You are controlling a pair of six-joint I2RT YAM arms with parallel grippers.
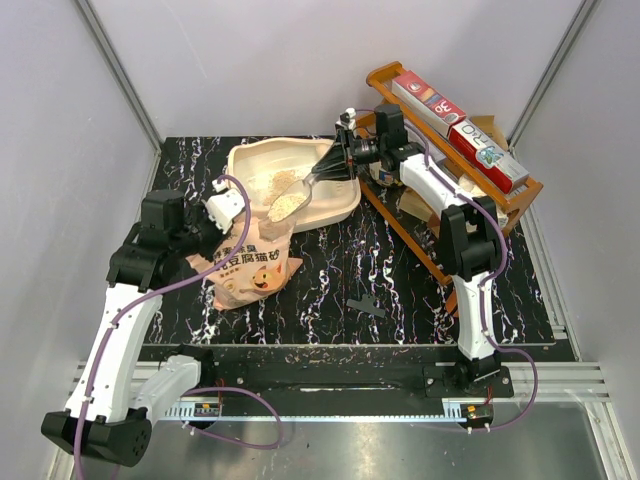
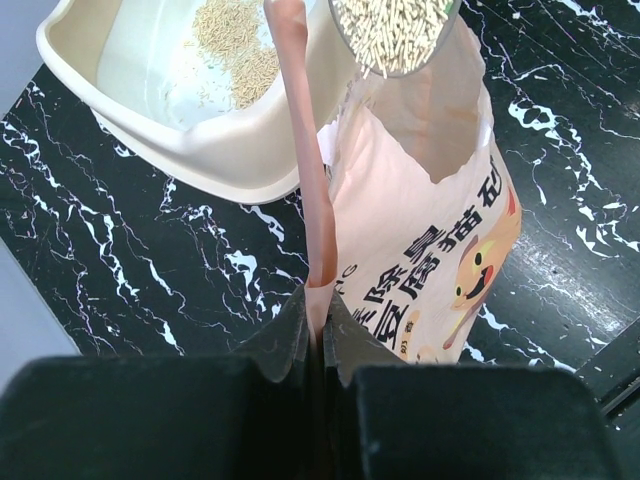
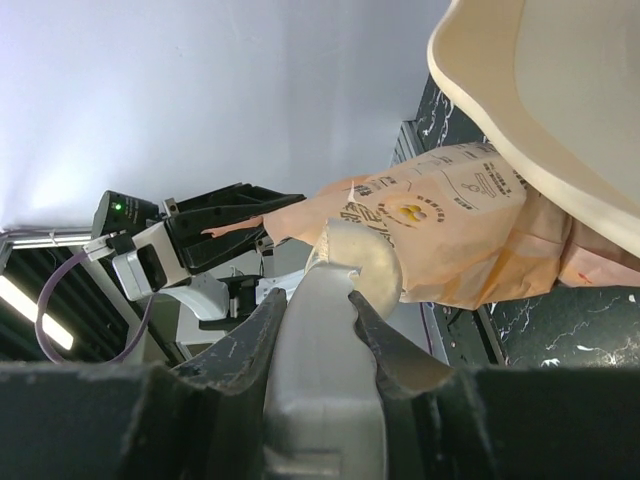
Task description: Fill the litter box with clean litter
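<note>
Left jaws pinch the bag [image 2: 430, 230] lip open; right jaws, gripping the scoop [image 3: 325, 340] of clean litter [image 2: 395, 30], should carry it level over the litter box [image 2: 200, 150] before tipping.

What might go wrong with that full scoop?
The pale grey scoop in the right gripper hangs over the pink-orange printed bag, not yet over the cream-beige plastic litter box; tilting could spill tan pellets onto the black marbled table. The left gripper pinches only the bag's edge; it may slip.
</note>
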